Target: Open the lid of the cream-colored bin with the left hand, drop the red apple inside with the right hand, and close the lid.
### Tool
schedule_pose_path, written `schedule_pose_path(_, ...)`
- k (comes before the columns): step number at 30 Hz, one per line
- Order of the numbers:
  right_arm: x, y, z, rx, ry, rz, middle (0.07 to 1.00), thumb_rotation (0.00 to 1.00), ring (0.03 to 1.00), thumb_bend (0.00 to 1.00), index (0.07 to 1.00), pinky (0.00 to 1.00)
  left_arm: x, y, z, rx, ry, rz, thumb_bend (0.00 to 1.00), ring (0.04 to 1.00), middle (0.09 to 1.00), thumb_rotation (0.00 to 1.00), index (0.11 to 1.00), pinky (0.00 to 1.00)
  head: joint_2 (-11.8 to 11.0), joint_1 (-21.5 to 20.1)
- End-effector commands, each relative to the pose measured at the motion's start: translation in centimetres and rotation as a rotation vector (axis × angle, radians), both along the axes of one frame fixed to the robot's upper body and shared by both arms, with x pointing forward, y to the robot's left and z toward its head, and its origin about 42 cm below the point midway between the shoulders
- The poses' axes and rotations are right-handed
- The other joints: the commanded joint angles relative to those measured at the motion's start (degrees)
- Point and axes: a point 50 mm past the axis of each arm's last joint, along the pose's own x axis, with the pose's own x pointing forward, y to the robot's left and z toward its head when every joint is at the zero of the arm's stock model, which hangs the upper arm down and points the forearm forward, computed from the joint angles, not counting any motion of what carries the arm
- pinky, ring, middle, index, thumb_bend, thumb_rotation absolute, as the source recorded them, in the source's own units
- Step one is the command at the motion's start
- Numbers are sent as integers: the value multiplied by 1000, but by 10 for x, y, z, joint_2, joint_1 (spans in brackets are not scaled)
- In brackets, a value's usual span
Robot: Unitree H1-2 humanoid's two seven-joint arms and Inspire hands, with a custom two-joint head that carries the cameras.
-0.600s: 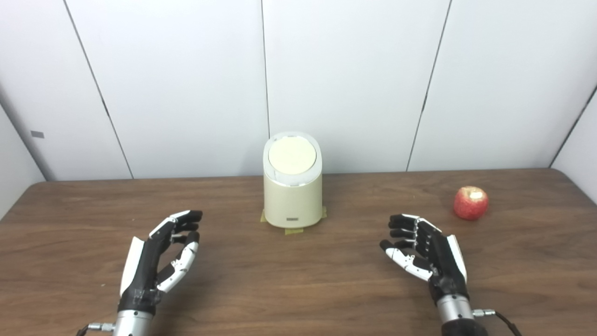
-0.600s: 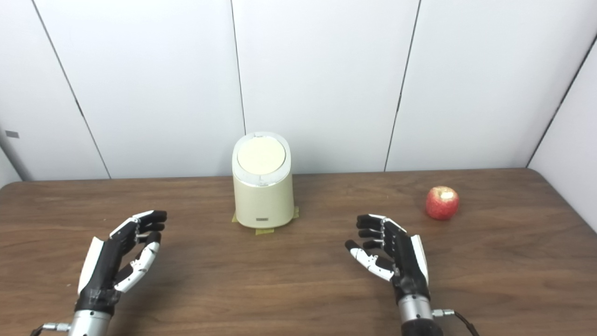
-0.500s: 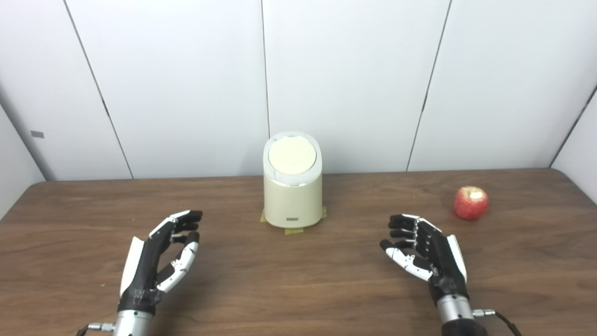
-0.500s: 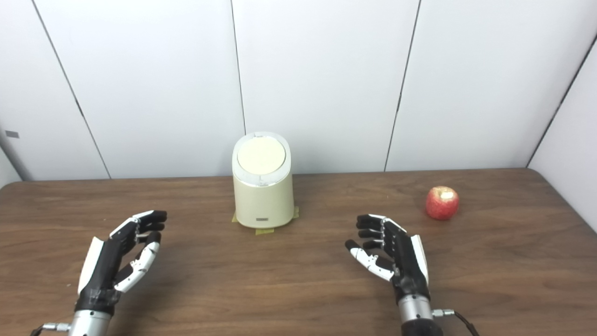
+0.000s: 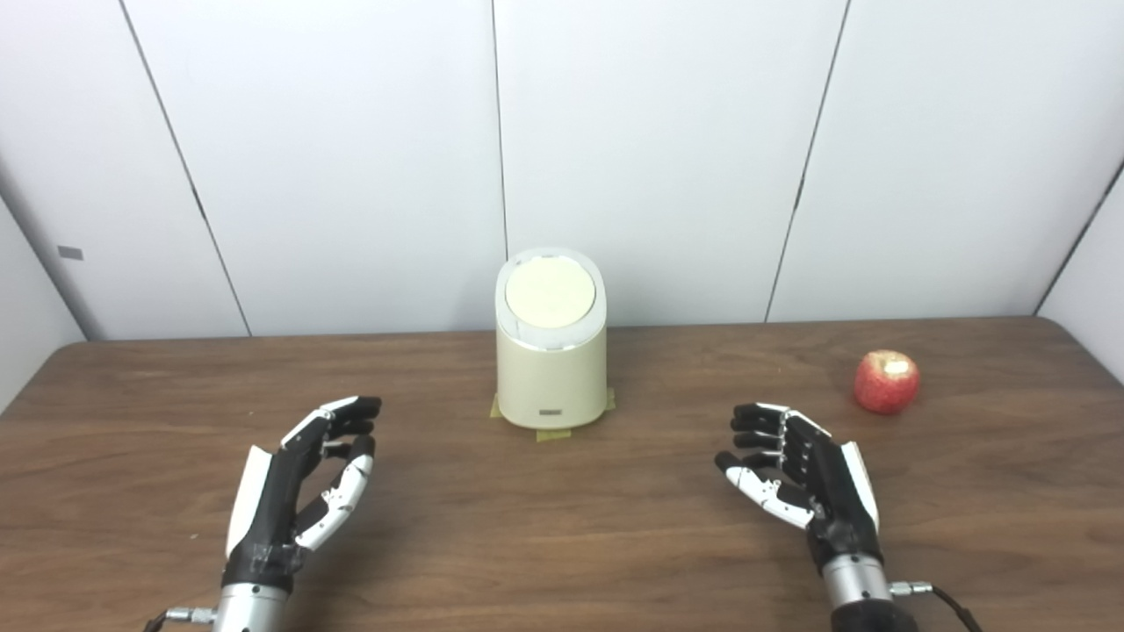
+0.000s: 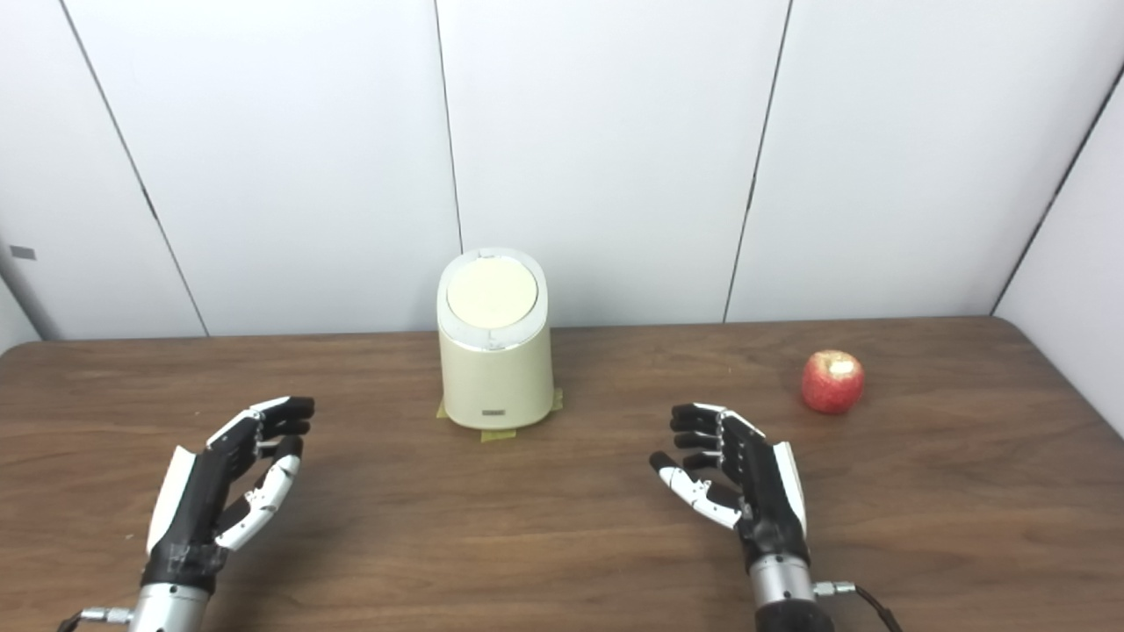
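Note:
The cream-colored bin (image 5: 551, 369) stands upright at the back middle of the wooden table (image 5: 562, 527), its round lid (image 5: 551, 293) shut. A red apple (image 5: 887, 382) rests on the table to the right. My left hand (image 5: 303, 483) hovers open near the front left, well short of the bin. My right hand (image 5: 803, 474) is open at the front right, nearer to me and left of the apple, touching nothing.
Yellow tape patches (image 5: 553, 432) stick out from under the bin's base. White wall panels (image 5: 650, 158) close off the table's far edge, and a side wall (image 5: 1089, 290) angles in at the right.

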Motion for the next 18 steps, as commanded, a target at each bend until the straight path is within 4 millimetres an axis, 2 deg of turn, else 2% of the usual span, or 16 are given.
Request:
schedule_pose_path(1,11,4,20,0,-84,9,655,96,644,276,637,553,0,5,-3,11,-9,13,221,734,758,460,738,634,1,-1)
schedule_pose_path(7,11,3,18,-6,-81,21,668,109,656,273,642,561,8,4,12,-43,-40,8,230,746,767,437,743,653,-2,1)
schedule_pose_path(15,10,3,17,4,-81,18,668,110,655,279,639,552,43,-13,66,-129,-147,2,310,772,787,425,761,690,-1,-1)
schedule_pose_path(18,10,3,18,-2,-77,18,669,119,657,279,642,551,60,-23,88,-130,-182,3,366,800,810,498,784,715,-1,-2)
